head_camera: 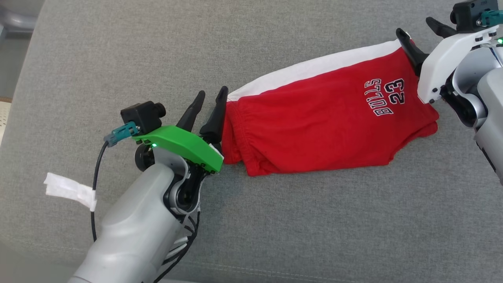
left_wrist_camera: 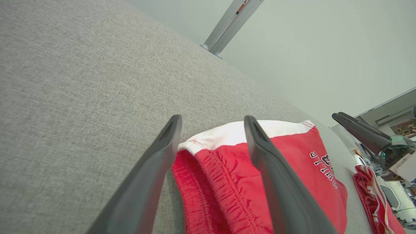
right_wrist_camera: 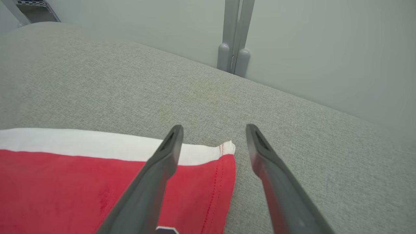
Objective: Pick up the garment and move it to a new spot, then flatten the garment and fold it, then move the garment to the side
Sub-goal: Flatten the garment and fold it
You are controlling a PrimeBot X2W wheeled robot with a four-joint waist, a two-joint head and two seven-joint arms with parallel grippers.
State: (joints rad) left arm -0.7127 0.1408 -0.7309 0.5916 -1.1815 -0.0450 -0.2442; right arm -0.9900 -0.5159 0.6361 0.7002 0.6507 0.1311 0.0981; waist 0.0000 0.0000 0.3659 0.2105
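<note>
Head view: the garment (head_camera: 322, 122), a pair of red shorts with a white side stripe (head_camera: 314, 67) and a "BULLS 23" print, lies stretched out on the grey upholstered surface (head_camera: 275, 220), right of centre. It runs from the gathered waistband (left_wrist_camera: 224, 182) on the robot's left to the leg hems on its right. It appears doubled lengthwise, one leg on the other, with a second edge showing along the near hem

Left gripper (head_camera: 212, 92): fingers apart, set at the far corner of the waistband. In the left wrist view the white-striped corner sits between the two fingers, and nothing is pinched

Right gripper (head_camera: 415, 26): fingers likewise apart, at the far hem corner (right_wrist_camera: 227, 148). In the right wrist view that corner lies between them, flat on the cloth surface, ungripped

Assessment: the flatten-and-fold step is in hand. The shorts lie fairly smooth, with slight bunching at the waistband and an uneven near edge at the hem

Next move, as judged: the left gripper to draw back open, away from the shorts, and only the right to close on the hem end. Then either carry one end across to the other for a crosswise fold, or lift and shift the piece aside

Noted: a second red item (left_wrist_camera: 373, 195) lies beyond the surface edge in the left wrist view; its kind cannot be told
</note>
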